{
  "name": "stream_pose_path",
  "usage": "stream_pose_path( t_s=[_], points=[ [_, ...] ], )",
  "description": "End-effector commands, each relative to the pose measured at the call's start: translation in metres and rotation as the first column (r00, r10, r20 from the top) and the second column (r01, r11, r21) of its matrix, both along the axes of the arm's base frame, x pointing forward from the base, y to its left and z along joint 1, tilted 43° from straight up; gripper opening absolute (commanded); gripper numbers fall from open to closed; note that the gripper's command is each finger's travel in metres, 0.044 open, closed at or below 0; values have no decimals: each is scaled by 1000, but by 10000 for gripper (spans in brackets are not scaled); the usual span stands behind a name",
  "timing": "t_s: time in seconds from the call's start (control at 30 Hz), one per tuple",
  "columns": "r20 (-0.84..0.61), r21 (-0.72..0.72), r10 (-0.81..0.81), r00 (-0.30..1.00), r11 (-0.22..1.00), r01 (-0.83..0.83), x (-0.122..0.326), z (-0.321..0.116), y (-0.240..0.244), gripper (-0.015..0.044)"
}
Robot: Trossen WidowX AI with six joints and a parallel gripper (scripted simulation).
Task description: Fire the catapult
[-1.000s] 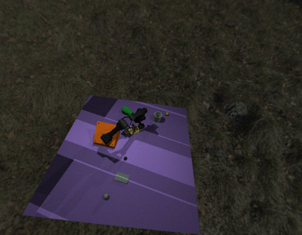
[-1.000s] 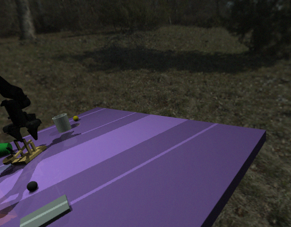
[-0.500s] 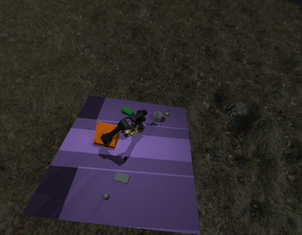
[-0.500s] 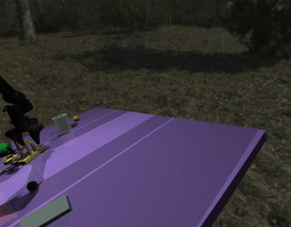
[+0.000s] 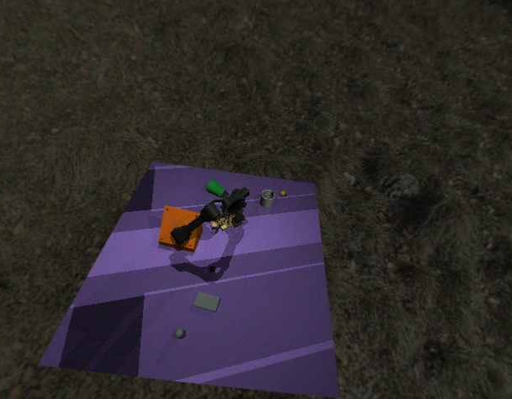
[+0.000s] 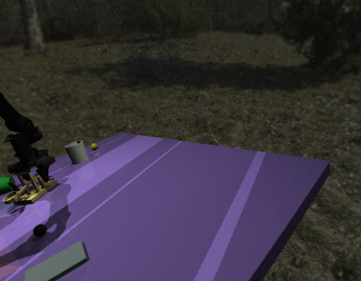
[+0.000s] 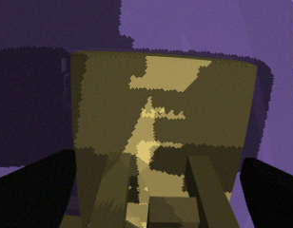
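The tan catapult stands on the purple table, its cup end toward the orange block and its other end roughly toward the mug. The cup looks empty. My gripper is low over the catapult, partly open, one finger beside each side edge of the base. I cannot tell whether they touch it. The white mug stands upright beyond the catapult. A yellow ball lies beside the mug; a black ball lies on the near side of the catapult.
A green cup lies on its side behind the catapult. An orange block is under the arm's base. A grey-green slab and a grey ball lie toward the near edge.
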State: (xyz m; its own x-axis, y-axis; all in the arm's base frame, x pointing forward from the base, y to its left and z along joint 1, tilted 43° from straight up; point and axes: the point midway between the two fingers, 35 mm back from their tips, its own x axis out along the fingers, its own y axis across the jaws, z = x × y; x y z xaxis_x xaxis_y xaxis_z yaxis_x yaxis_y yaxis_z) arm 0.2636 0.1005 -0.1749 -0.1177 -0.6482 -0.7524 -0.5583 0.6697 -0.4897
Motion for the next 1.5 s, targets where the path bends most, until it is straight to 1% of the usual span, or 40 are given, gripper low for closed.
stream_pose_path(
  t_s=[0.0, 0.13, 0.33, 0.4, 0.47, 0.5, 0.73, 1.47],
  points=[
    [1, 1, 0, 1000, 1000, 0, 0, 0, 1, 256],
    [1, 1, 0, 1000, 1000, 0, 0, 0, 1, 151],
    [1, 1, 0, 1000, 1000, 0, 0, 0, 1, 111],
    [1, 1, 0, 1000, 1000, 0, 2, 8, 8, 59],
    [0, 1, 1, 1000, 1000, -1, 5, 29, 26, 6],
    [0, 1, 1, 1000, 1000, -1, 6, 35, 31, 0],
    [0, 1, 2, 1000, 1000, -2, 7, 35, 31, 0],
    [0, -1, 3, 1000, 1000, -3, 4, 8, 7, 0]
  ],
)
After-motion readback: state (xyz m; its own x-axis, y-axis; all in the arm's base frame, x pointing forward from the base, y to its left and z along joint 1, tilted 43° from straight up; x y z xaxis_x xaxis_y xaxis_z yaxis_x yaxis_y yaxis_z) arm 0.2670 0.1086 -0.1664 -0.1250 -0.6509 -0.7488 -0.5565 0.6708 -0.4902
